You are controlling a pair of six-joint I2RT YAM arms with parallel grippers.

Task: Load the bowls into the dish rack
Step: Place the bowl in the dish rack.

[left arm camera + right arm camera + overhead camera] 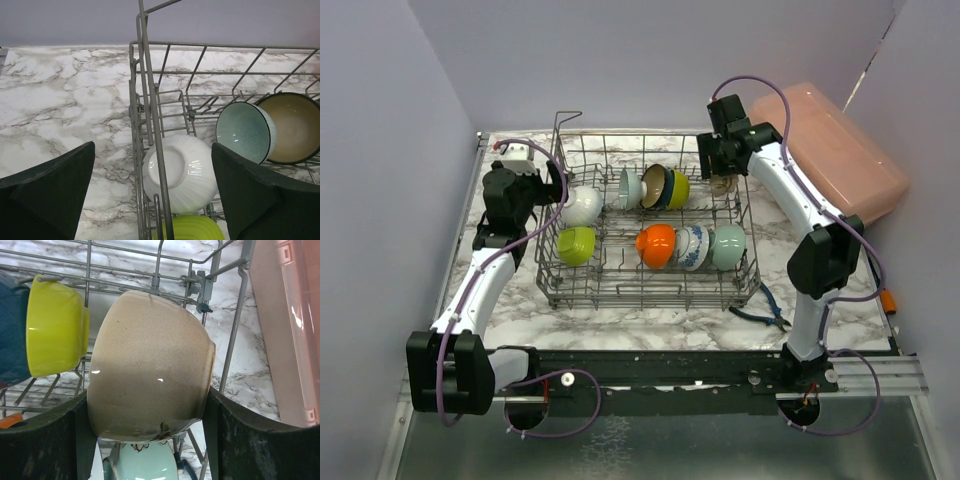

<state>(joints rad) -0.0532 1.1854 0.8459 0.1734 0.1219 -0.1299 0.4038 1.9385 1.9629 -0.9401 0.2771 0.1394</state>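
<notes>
A marble counter (pixel 620 325) is seen from above, with a grey wire dish rack (pixel 650 292) set at its middle and a pink plastic box (pixel 840 150) just beside the rack's far right corner. The task is judged almost done, as eight bowls are stood on edge between the tines. A white bowl (pixel 582 205) is placed at the left wall. A lime green bowl (pixel 576 245), an orange bowl (pixel 656 245), a blue-patterned bowl (pixel 692 246) and a mint green bowl (pixel 728 246) are lined along the front. A pale teal bowl (pixel 631 187), a dark teal bowl (pixel 655 186) and a yellow-green bowl (pixel 678 189) are lined along the back. No bowl is seen on the counter.

Only the beige bowl (pixel 150 365) is not yet released. It is gripped by the right pincer (pixel 724 170) at the rack's far right corner. It is tipped on its side, with its mouth turned toward the rack's right wall and its base toward the yellow-green bowl. Being round, it has no long axis.

The left pincer (pixel 552 195) is held wide open and empty over the rack's left wall, above the white bowl
</notes>
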